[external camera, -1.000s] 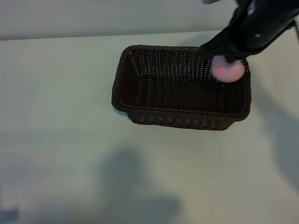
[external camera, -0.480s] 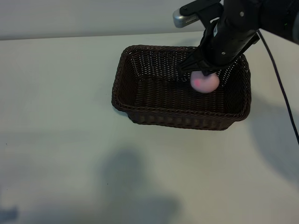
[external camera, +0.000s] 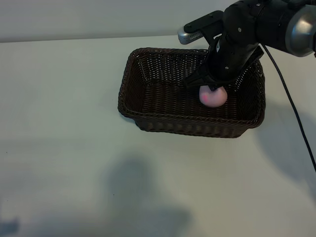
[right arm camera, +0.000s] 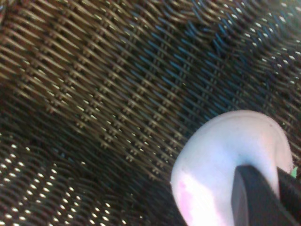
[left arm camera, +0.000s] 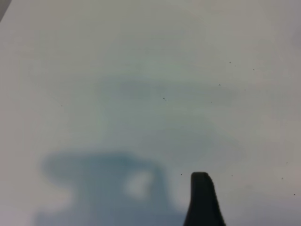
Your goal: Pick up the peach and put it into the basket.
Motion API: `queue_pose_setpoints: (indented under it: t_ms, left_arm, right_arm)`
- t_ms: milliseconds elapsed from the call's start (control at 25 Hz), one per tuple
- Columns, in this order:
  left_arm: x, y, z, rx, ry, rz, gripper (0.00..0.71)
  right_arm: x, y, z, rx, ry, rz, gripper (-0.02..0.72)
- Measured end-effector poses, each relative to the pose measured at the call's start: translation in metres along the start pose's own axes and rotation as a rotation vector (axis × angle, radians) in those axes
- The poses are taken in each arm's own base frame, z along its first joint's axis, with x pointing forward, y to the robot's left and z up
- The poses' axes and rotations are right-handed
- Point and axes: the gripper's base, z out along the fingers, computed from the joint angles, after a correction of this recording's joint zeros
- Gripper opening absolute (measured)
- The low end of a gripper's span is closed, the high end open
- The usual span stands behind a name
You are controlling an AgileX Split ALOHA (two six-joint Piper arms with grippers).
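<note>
Change: within the last second the right gripper (external camera: 213, 89) carried the peach (external camera: 213, 96) from above the basket's far right rim down into its interior
Meaning: the carry looked finished; only the release seemed left
Peach: inside the basket (external camera: 129, 84), right of centre, low over the woven floor; possibly touching it, hard to tell
Right fingers: closed on the peach, one dark finger (right arm camera: 256, 197) across its pale skin (right arm camera: 221, 160)
Right arm pose: reaching in from the far right, wrist bent downward over the basket
Left gripper: parked over bare surface (left arm camera: 141, 70), one fingertip (left arm camera: 202, 197) visible, fingers apart, holding nothing
</note>
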Motion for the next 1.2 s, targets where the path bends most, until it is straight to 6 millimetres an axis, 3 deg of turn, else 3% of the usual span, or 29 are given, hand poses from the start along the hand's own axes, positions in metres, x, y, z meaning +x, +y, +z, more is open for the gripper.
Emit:
queue_pose_setpoints:
  t_ms: [160, 240, 520, 640, 760, 960, 1200]
  left_arm:
    - [0.0, 0.0, 0.0, 0.0, 0.0, 0.0, 0.498]
    - [0.0, 0.0, 0.0, 0.0, 0.0, 0.0, 0.498]
    - [0.0, 0.0, 0.0, 0.0, 0.0, 0.0, 0.498]
    - [0.0, 0.0, 0.0, 0.0, 0.0, 0.0, 0.498]
    - [0.0, 0.0, 0.0, 0.0, 0.0, 0.0, 0.498]
    - [0.0, 0.0, 0.0, 0.0, 0.0, 0.0, 0.498]
    - [0.0, 0.0, 0.0, 0.0, 0.0, 0.0, 0.498]
  right_arm:
    - [0.0, 0.0, 0.001, 0.0, 0.003, 0.0, 0.068]
    - [0.0, 0.0, 0.001, 0.001, 0.005, 0.0, 0.127]
    - [0.001, 0.0, 0.001, 0.001, 0.011, -0.001, 0.506]
    - [0.001, 0.0, -0.001, 0.002, 0.019, -0.001, 0.604]
    - [-0.006, 0.0, -0.011, 0.003, 0.02, 0.002, 0.62]
    - [-0.02, -0.002, -0.036, 0.006, 0.003, 0.01, 0.58]
    - [-0.028, -0.024, -0.047, 0.026, 0.001, 0.059, 0.571]
